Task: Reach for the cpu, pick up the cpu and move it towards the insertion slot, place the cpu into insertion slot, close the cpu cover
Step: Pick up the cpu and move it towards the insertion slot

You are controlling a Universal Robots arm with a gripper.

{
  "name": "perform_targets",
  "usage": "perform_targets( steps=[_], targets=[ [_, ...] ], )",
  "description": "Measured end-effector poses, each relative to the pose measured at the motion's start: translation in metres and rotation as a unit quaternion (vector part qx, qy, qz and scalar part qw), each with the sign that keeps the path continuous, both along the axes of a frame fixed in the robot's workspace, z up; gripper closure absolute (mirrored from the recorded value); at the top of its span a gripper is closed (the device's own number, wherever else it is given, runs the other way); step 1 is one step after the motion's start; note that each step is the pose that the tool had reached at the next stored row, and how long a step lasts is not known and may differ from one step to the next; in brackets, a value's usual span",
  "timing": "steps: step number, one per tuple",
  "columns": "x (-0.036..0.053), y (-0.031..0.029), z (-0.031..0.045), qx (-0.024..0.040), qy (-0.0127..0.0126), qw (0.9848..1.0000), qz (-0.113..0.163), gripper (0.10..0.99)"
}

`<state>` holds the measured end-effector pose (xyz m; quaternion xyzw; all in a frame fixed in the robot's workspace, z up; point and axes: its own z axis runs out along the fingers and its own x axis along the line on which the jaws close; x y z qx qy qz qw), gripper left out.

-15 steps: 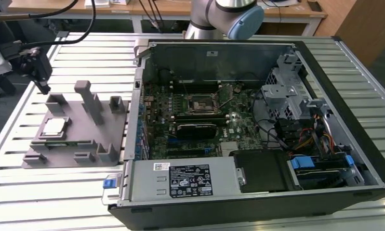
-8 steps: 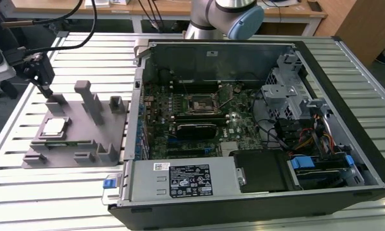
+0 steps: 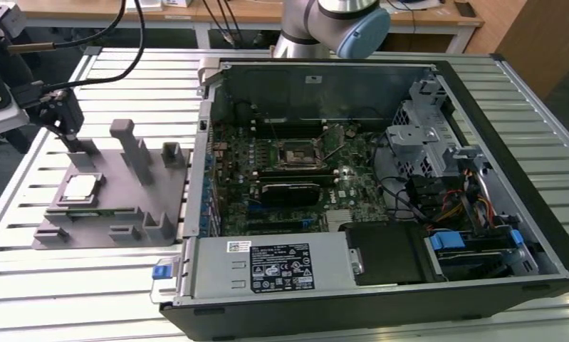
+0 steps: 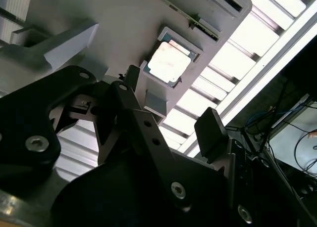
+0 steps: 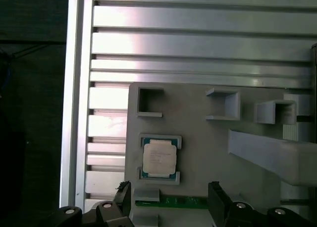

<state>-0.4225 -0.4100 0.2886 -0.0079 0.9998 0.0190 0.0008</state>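
The cpu point(image 3: 80, 189) lies flat in a recess of a grey fixture block point(image 3: 122, 214), silvery top up, at the exterior view's left. My gripper point(image 3: 74, 144) hangs a little above the fixture, just behind the chip and apart from it. Both wrist views show the cpu point(image 4: 169, 64) point(image 5: 158, 157) between and beyond the spread black fingers point(image 4: 210, 130) point(image 5: 218, 193); the gripper point(image 4: 171, 103) point(image 5: 171, 195) is open and holds nothing. The insertion slot point(image 3: 297, 153) is a black square socket on the green motherboard point(image 3: 355, 189) inside the open case. How the cpu cover stands I cannot tell.
The open computer case point(image 3: 265, 274) lies on a slatted aluminium table point(image 3: 122, 68), its side wall rising between fixture and motherboard. Tall grey posts point(image 3: 132, 149) stand on the fixture beside the chip. The arm's base point(image 3: 322, 28) is behind the case. A drive cage point(image 3: 422, 139) and cables sit at the exterior view's right.
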Motion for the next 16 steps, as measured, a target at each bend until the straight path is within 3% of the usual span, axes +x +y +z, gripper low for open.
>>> perform_targets(
  steps=[16],
  targets=[
    [0.0004, -0.0001, -0.0253, 0.0000, -0.0001, 1.0000, 0.000, 0.369]
  ],
)
